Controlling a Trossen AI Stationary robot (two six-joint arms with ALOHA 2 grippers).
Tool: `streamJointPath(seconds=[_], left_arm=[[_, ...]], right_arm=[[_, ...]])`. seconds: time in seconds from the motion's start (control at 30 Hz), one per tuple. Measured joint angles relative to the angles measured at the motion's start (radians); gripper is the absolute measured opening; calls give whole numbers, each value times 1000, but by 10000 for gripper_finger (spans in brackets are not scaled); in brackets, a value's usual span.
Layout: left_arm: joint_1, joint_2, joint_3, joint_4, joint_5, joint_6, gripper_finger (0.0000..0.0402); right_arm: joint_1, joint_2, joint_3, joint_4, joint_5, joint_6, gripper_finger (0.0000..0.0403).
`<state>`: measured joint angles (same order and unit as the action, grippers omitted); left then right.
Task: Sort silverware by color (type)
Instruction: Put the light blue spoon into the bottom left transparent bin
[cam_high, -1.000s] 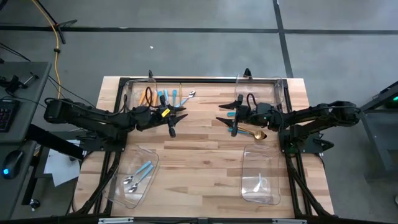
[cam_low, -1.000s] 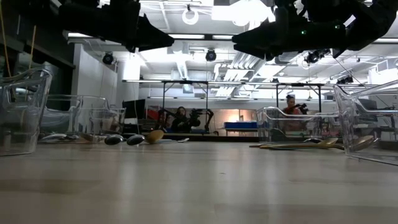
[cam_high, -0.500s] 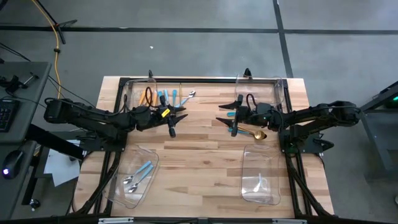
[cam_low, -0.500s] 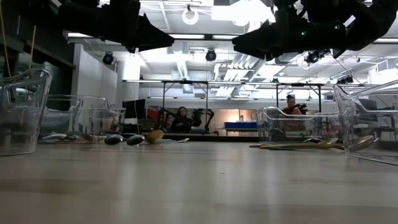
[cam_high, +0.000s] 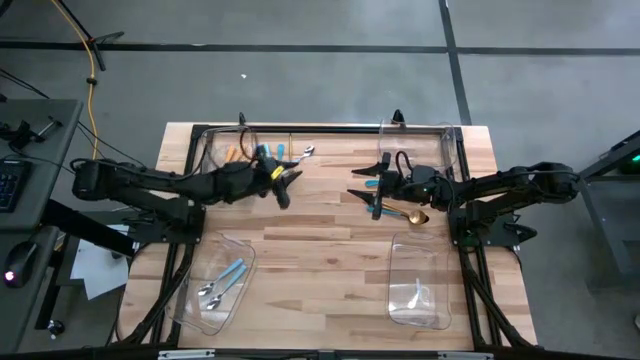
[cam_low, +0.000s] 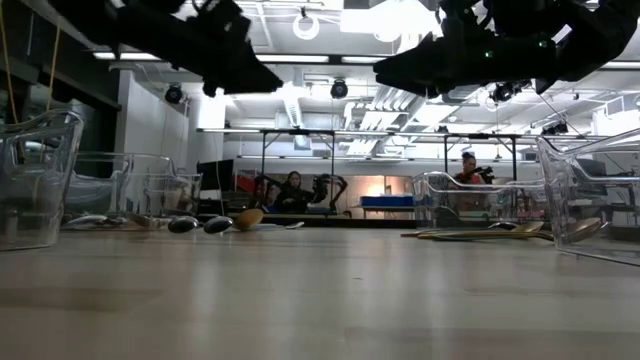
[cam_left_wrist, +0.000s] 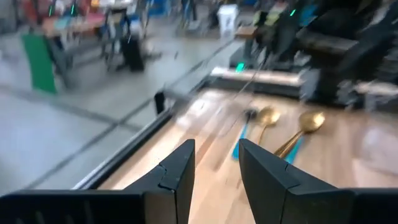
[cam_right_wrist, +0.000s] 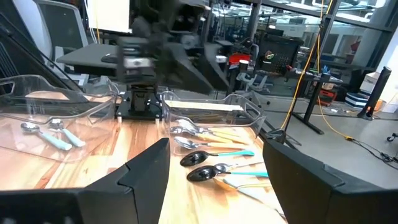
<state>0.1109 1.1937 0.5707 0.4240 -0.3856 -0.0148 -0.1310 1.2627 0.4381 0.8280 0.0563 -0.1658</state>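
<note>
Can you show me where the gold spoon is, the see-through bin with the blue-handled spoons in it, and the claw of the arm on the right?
gold spoon (cam_high: 418, 216): high view, on its bowl.
clear bin (cam_high: 243, 248): high view, on its rim.
right gripper (cam_high: 358, 181): high view, between its open fingertips.

Two spoons (cam_high: 222, 281) lie inside the near-left bin (cam_high: 190, 300)

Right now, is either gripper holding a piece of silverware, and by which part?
Nothing is held. The left gripper shows an empty gap between its fingers; the right gripper is partly open with nothing between its fingers, above the table.
</note>
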Motion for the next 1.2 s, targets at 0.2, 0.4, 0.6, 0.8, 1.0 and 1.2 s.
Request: streamJointPath(seconds=[0.2, 0.4, 0.6, 0.8, 1.0, 1.2], left_arm=[[162, 115, 193, -282, 14, -108, 115], [307, 295, 413, -596, 122, -160, 115], [377, 480, 564, -797, 159, -151, 115], [407, 618, 631, -814, 254, -118, 115], [443, 710, 681, -847, 267, -89, 115], [481, 759, 695, -867, 326, -73, 115]], right_arm=[[0, 0, 0, 4, 0, 0, 243], [0, 0, 0, 5, 0, -4, 243], [0, 0, 0, 4, 0, -27, 243], [0, 0, 0, -1, 0, -27, 243], [0, 0, 0, -2, 0, -26, 243], [0, 0, 0, -9, 0, -26, 243]])
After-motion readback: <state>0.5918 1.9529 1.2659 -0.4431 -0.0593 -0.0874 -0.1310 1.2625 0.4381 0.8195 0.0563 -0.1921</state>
